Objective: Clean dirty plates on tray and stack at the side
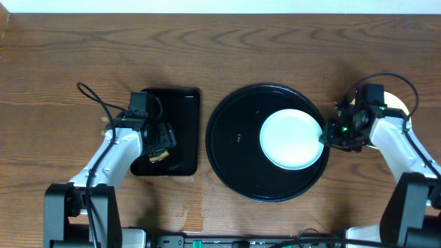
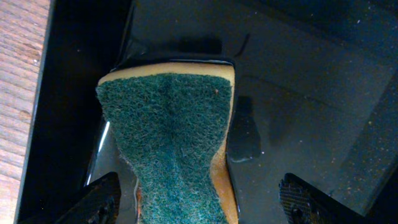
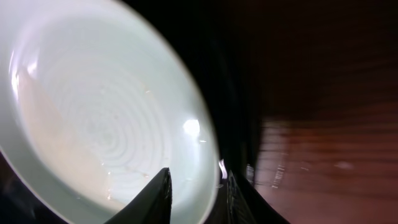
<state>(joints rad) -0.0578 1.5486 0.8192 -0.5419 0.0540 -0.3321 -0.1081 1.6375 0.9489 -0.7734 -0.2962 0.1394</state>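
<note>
Overhead: bright, even light from above; soft shadows beside the arms on the table (image 1: pixel 275 41).
Glare: white highlights on the plate (image 3: pixel 106 124); faint sheen on the tray (image 1: pixel 234 158).
Left wrist: sponge (image 2: pixel 165 137) sharp.
Right wrist: dim, wood blurred.

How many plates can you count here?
2. A pale mint plate lies on the round black tray, right of centre. A pale yellow plate sits on the table beyond it, partly behind the right arm. More may hide underneath.

Left half of tray (image 1: pixel 227 148) bare; 1 plate (image 1: pixel 291 139) blocks right.
</note>
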